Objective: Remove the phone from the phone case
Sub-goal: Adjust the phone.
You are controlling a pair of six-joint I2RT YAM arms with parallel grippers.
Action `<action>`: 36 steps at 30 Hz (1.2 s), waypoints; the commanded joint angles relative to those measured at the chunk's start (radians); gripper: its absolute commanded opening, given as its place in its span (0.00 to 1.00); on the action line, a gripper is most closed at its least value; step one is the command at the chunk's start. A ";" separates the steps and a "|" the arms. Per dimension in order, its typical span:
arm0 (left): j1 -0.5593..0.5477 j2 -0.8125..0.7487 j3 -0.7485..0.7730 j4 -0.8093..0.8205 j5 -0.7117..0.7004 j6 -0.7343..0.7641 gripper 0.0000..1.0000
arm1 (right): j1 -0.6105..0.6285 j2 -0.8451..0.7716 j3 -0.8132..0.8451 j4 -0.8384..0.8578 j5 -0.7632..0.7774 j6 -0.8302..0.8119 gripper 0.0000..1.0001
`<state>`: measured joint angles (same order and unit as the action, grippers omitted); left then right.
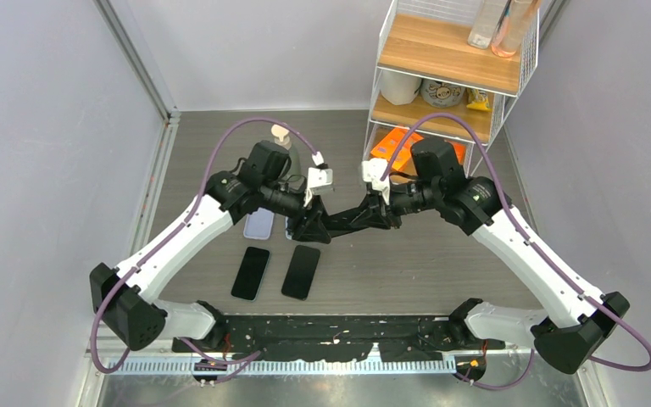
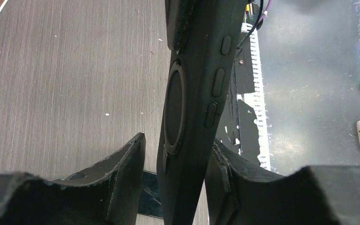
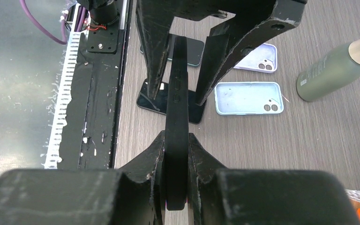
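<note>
A black phone case [image 1: 342, 224] hangs edge-on above the middle of the table, between the two arms. My right gripper [image 3: 176, 136] is shut on its near end, both fingers pressed flat against the case [image 3: 176, 108]. My left gripper [image 2: 178, 139] straddles the other end of the case [image 2: 194, 93], which shows side buttons and a round ring on its back. A narrow gap shows on each side, so the jaws stand open. From the right wrist, the left gripper [image 3: 177, 98] brackets the far end. The phone is hidden.
Two dark phones [image 1: 251, 273] [image 1: 302, 271] lie screen-up in front of the arms. A pale blue case [image 3: 248, 98] and a lilac case [image 3: 258, 57] lie empty beside a green bottle [image 3: 337, 70]. A wire shelf [image 1: 449, 68] stands at the back right.
</note>
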<state>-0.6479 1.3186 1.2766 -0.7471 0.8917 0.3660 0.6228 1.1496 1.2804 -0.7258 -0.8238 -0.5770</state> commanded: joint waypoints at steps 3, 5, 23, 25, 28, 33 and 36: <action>-0.007 0.008 0.027 0.023 0.031 -0.001 0.41 | 0.006 -0.030 0.003 0.106 -0.036 0.020 0.05; -0.009 0.009 0.030 0.019 0.031 0.002 0.38 | 0.006 -0.030 -0.001 0.109 -0.035 0.021 0.05; -0.030 0.037 0.034 -0.049 0.024 0.078 0.21 | 0.006 -0.030 -0.017 0.123 -0.040 0.038 0.05; -0.032 0.039 0.036 -0.060 0.024 0.090 0.10 | 0.006 -0.030 -0.018 0.126 -0.041 0.042 0.05; -0.033 0.042 0.042 -0.078 0.023 0.103 0.00 | 0.006 -0.029 -0.021 0.132 -0.041 0.048 0.05; -0.035 0.030 0.033 -0.079 -0.010 0.092 0.00 | 0.003 -0.028 -0.029 0.145 -0.019 0.064 0.12; -0.035 0.015 0.023 -0.078 -0.017 0.095 0.00 | 0.001 -0.028 -0.041 0.160 -0.007 0.079 0.44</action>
<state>-0.6792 1.3537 1.2884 -0.8001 0.8761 0.4747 0.6201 1.1496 1.2320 -0.6895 -0.8207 -0.4973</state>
